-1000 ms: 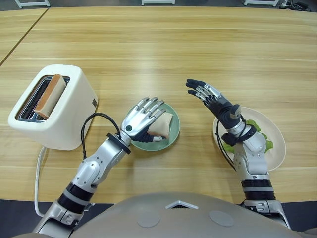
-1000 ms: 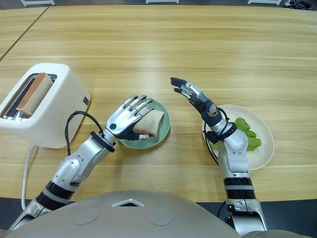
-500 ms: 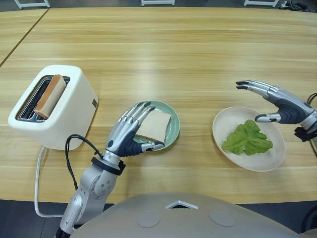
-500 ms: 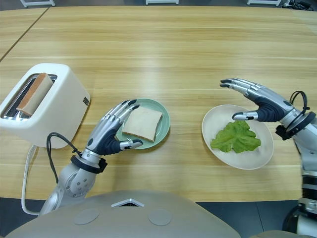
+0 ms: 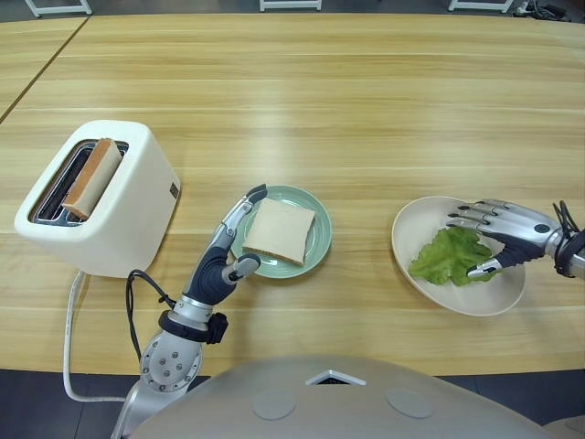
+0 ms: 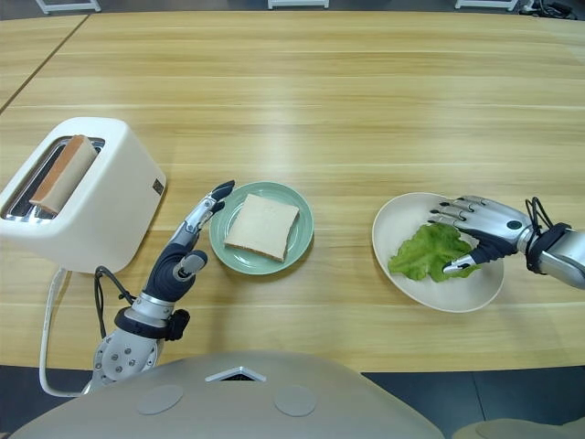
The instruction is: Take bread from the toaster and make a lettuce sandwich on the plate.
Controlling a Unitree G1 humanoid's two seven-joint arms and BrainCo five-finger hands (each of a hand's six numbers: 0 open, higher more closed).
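A white toaster (image 5: 110, 219) stands at the left with one bread slice (image 5: 91, 174) upright in its slot. On the small green plate (image 5: 321, 240) a white bread slice (image 5: 279, 232) lies flat. My left hand (image 5: 222, 263) is open just off that plate's left rim, fingers pointing up and away, touching nothing. A lettuce leaf (image 5: 443, 256) lies in the cream plate (image 5: 402, 229) at the right. Over the leaf's right side hovers my right hand (image 5: 501, 236), open, with fingers (image 5: 466, 216) spread above the leaf and thumb at its near edge.
The toaster's white cord (image 5: 68, 338) trails off the table's near edge at the left. Bare wooden tabletop (image 5: 366, 101) stretches behind both plates and between them.
My left hand let go of the slice on the green plate and drew back to the plate's left. My right hand swung right and came down over the lettuce.
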